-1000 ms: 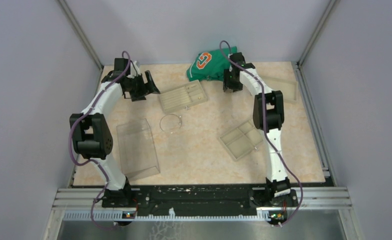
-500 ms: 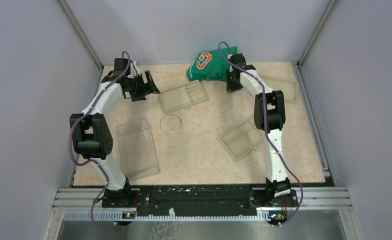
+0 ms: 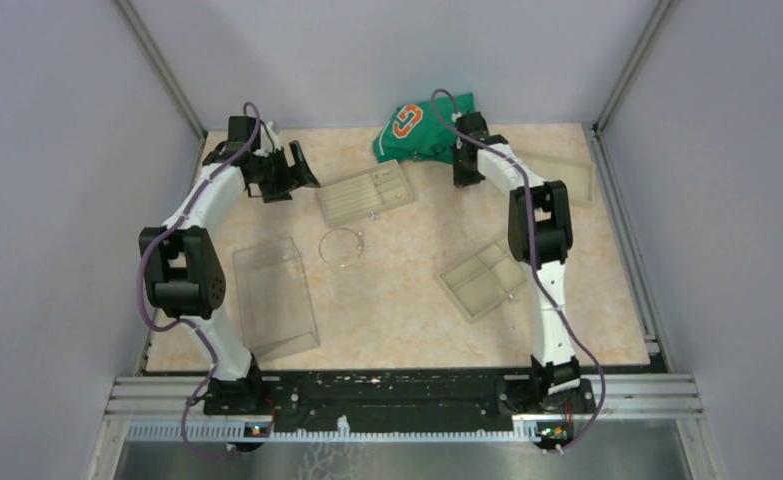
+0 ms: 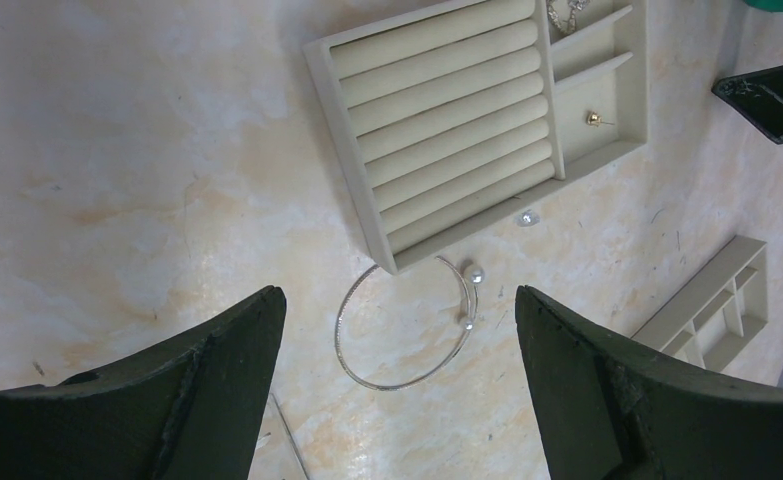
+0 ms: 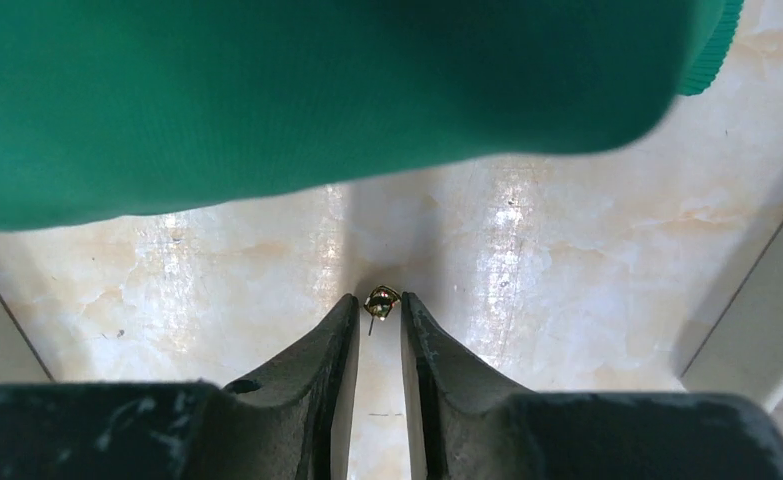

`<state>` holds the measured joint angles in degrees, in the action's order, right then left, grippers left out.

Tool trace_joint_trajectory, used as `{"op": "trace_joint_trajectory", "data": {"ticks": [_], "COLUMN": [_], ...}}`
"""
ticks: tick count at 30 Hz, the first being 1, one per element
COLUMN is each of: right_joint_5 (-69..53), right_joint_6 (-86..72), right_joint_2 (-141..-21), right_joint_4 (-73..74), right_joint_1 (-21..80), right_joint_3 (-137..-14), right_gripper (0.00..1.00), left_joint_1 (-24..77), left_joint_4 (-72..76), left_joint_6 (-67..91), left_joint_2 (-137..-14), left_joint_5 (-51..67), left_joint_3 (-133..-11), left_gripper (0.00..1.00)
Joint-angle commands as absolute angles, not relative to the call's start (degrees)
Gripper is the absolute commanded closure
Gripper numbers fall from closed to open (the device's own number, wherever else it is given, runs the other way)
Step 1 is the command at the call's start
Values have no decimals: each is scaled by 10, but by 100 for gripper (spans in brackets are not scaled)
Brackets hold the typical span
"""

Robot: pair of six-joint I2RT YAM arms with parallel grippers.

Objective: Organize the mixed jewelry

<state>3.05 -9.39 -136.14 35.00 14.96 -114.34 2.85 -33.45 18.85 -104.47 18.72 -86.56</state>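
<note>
The right hand (image 5: 378,303) is pinched almost shut on a tiny gold-coloured stud earring (image 5: 380,297), not yet caught between its closing fingertips beside the crumpled green cloth (image 5: 317,90) on the marbled tabletop (image 5: 567,250). The fingers are still closing, so a firm squeeze and a slow, level carry to the beige ring-roll tray (image 4: 437,120) seems wise. The left hand (image 4: 397,300) gapes wide above the thin silvery wire hoop (image 4: 398,387), which lies just beside that tray.

Wire hoop (image 3: 342,245) beside ridged tray (image 3: 353,199)
</note>
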Motion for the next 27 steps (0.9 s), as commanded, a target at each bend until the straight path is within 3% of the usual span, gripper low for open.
{"op": "trace_joint_trajectory", "data": {"ticks": [1, 6, 17, 27], "right_joint_5": [43, 46, 39, 23], "right_joint_6": [-92, -96, -112, -123], "right_joint_2": [-1360, -1370, -1370, -1330], "right_joint_4": [390, 395, 402, 399], "right_joint_1": [155, 155, 155, 155], "right_joint_3": [-1125, -1141, -1164, -1165], "right_gripper": [78, 80, 100, 100], "left_joint_1": [27, 27, 27, 28], "left_joint_4": [-325, -326, -329, -329], "left_joint_6": [191, 189, 186, 185], "left_joint_2": [-1034, -1034, -1029, -1032], "left_joint_5": [198, 196, 195, 199], "left_joint_3": [-874, -875, -876, -881], "left_gripper": [9, 9, 8, 8]}}
